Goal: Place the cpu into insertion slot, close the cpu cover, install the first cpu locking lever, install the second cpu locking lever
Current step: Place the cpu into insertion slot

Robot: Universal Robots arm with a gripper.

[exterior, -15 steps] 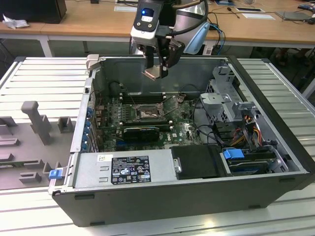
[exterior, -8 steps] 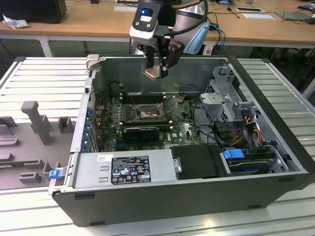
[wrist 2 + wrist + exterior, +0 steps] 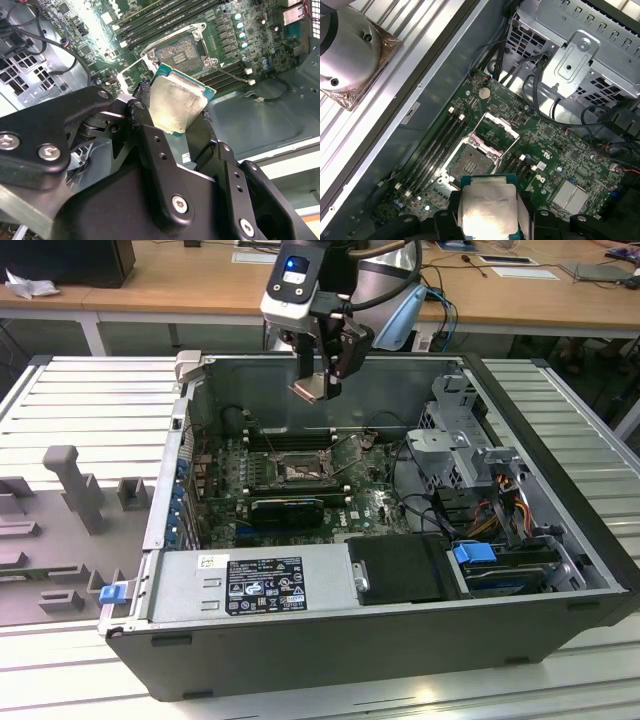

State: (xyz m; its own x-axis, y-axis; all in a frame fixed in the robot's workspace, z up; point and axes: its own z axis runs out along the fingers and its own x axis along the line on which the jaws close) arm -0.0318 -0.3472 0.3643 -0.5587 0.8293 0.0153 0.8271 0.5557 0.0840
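Exterior view: the gripper hangs over the open computer case, its black fingers pinching the cpu by two opposite edges, well above the green motherboard. The cpu is a small flat square, tilted, with its pale metal face turned outward. Below it the insertion slot lies bare, a square socket with a dark centre and a shiny metal rim. A long black card sits just beside the slot, and a grey sheet-metal power supply box runs along the case's near wall. The case rests on a ribbed silvery table.

In the second wrist view the cpu shows a dull, smeared silvery-beige lid on a teal-green board edge, clamped between matte black fingers with round screw heads. The insertion slot is apart from it, and a thin metal rod lies angled beside the slot.

In the first wrist view the cpu cover stands swung up and open, a thin silvery frame with a square cut-out, hinged at one edge of the insertion slot. Long black memory slots run parallel beside the socket, a round coin cell gleams near the cover, and a perforated steel drive cage rises further off
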